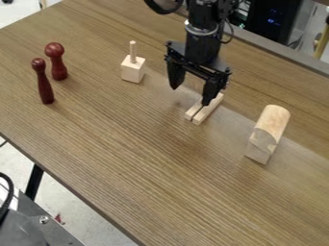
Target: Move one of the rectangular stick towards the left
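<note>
The arm (pixel 203 41) was positioned over the desk (pixel 122 144). Its jaws stood open, 1 fingertip (pixel 206 100) near 2 parallel rectangular sticks (pixel 202 115); contact could not be confirmed.

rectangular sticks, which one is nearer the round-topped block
The right-hand stick in the camera view. It lies on the side facing the round-topped block; the left-hand stick is on the far side.

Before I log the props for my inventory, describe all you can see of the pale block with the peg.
The pale block is squarish and plain-faced, apparently wooden. A slim round peg in a similar pale tone rises from its top. It stands upright on the brown table, between the dark red pins and the gripper, touching only the table.
</note>
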